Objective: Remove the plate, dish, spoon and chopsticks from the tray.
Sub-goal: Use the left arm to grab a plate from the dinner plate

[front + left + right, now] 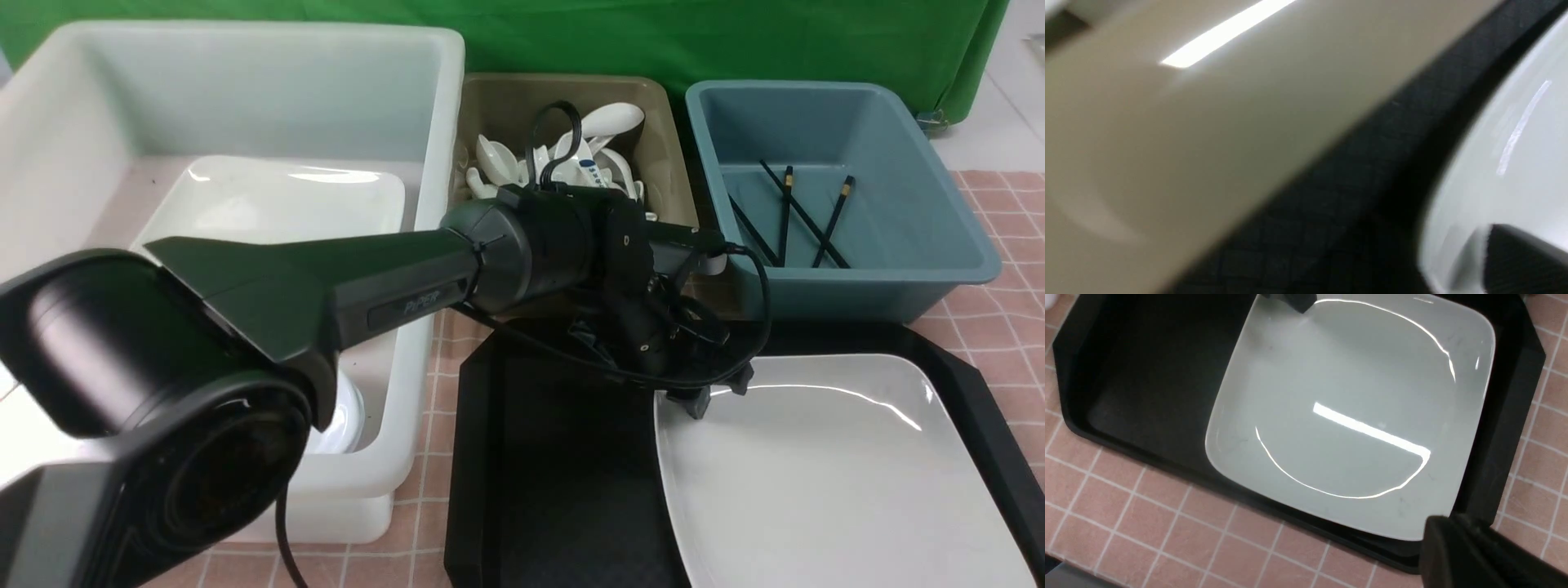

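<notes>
Front view. The black tray (555, 457) lies at the near edge of the counter, right of its middle. The white square plate (816, 474) rests flat on the tray's right half, toward the counter's right edge. The left half of the tray floor is bare.

The left arm (367, 278) reaches in from the near left corner. The left gripper (717, 392) sits at the plate's far corner, the one nearest the middle of the counter. Two dark tips show at the rim there (whether they are spread or pinching the rim cannot be told).

Three bins stand along the far edge:
- a white tub (441, 98) toward the left edge, holding another white plate (269, 204)
- a tan bin (669, 155) in the middle, holding white spoons, among them the blue-marked spoon (589, 167)
- a blue bin (955, 212) toward the right edge, holding plain black chopsticks (804, 214) beside gold-banded chopsticks (834, 220)

Left wrist view. Blurred: tan bin wall, tray (1355, 163), plate rim (1527, 143) and one dark finger (1515, 257).

Right wrist view. The plate (1351, 416) on the tray (1147, 375), seen from above. Only part of the right gripper (1453, 555) shows (its state cannot be told).
</notes>
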### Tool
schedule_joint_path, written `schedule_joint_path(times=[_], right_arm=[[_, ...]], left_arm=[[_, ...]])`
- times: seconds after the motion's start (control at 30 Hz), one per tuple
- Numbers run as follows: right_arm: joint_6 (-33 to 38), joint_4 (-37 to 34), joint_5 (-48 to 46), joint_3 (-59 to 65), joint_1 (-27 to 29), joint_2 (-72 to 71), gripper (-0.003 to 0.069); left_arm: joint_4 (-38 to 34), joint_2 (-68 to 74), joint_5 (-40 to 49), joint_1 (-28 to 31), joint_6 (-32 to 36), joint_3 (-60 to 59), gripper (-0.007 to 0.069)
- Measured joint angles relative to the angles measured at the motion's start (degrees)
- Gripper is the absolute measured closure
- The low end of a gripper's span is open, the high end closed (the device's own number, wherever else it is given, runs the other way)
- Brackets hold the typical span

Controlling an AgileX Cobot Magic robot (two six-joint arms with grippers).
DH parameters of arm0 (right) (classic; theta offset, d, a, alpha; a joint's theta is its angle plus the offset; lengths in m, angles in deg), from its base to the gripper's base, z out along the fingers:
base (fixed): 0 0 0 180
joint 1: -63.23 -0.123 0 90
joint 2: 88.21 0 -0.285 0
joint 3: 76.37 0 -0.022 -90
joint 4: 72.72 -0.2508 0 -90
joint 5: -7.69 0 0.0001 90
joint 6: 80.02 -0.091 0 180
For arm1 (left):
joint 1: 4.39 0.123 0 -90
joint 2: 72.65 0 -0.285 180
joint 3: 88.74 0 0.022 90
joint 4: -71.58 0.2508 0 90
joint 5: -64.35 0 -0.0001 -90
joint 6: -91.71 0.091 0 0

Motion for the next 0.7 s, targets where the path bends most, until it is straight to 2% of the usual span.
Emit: schedule_joint_path(times=[0.03,0.07,0.37,0.57,0.7], right_arm=[[0.3,0.0,0.1,0.0,0.0,0.0,0.0629],[0.4,0.0,0.2,0.0,0.0,0.0,0.0629],[0.4,0.0,0.9,0.0,0.0,0.0,0.0629],[0.5,-0.1,1.2,-2.9,0.0,0.0,0.0629],[0.5,-1.3,1.3,-6.6,0.0,0.0,0.0629]], left_arm=[[-1.5,0.1,-0.3,0.1,-0.1,0.1,0.0457],[-2.1,0.1,-0.3,0.2,-0.1,0.1,0.0473],[-0.3,-2.1,3.1,0.1,-0.1,0.0,0.0485],[1.2,-11.7,7.0,0.0,3.5,0.0,0.0585],[3.0,-17.7,8.5,0.0,4.8,0.0,0.061]])
